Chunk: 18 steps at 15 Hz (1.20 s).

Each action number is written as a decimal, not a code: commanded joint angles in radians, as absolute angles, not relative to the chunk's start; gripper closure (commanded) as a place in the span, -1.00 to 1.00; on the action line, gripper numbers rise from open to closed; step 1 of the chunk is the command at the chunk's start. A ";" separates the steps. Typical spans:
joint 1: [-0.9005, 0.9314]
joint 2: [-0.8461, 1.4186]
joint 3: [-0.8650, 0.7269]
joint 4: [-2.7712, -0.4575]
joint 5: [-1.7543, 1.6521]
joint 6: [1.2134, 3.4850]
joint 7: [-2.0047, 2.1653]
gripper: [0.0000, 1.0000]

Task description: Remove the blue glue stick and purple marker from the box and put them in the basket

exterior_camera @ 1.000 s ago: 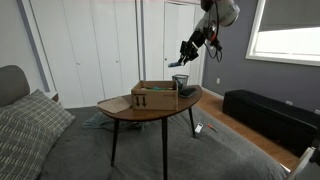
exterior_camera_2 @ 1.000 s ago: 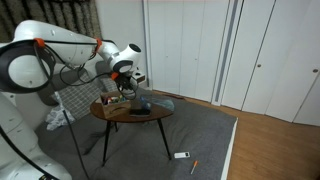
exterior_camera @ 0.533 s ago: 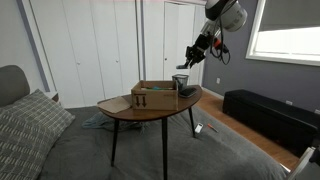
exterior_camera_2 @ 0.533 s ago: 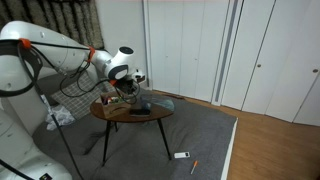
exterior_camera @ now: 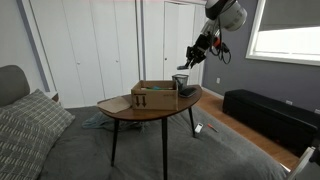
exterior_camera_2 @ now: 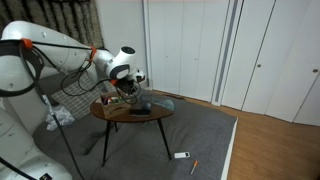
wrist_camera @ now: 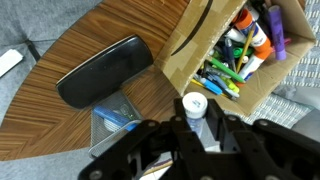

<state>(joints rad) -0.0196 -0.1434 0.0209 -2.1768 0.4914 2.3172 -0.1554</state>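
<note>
My gripper [wrist_camera: 196, 128] is shut on the glue stick [wrist_camera: 194, 104], whose white cap sticks out from between the fingers; its body colour is mostly hidden. In an exterior view the gripper [exterior_camera: 191, 57] hangs above the small mesh basket [exterior_camera: 180, 80] at the table's far end. The open cardboard box [wrist_camera: 200, 45] holds several markers and pens, with the purple marker [wrist_camera: 275, 35] along its upper right side. The box [exterior_camera: 154, 96] stands beside the basket on the table. In the wrist view the basket [wrist_camera: 116, 116] lies just left of the fingers, partly hidden.
A flat black case [wrist_camera: 105, 72] lies on the round wooden table [exterior_camera: 150, 110] near the basket. The table [exterior_camera_2: 135, 113] stands on grey carpet, with a bed with a pillow [exterior_camera: 30, 130] on one side and a dark bench [exterior_camera: 265, 112] by the window.
Between a second ago and half a second ago the arm came down slightly and shifted along the table with the glue stick. Since then nothing has visibly moved.
</note>
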 commanded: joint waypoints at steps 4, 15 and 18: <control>-0.024 -0.039 -0.011 -2.008 0.394 2.183 0.012 0.87; -0.059 0.162 -0.051 -1.780 0.426 2.046 0.151 0.87; -0.063 0.207 -0.049 -1.737 0.433 2.025 0.174 0.87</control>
<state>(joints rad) -0.0538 0.1513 -0.0521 -1.8149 0.4204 2.0758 0.1350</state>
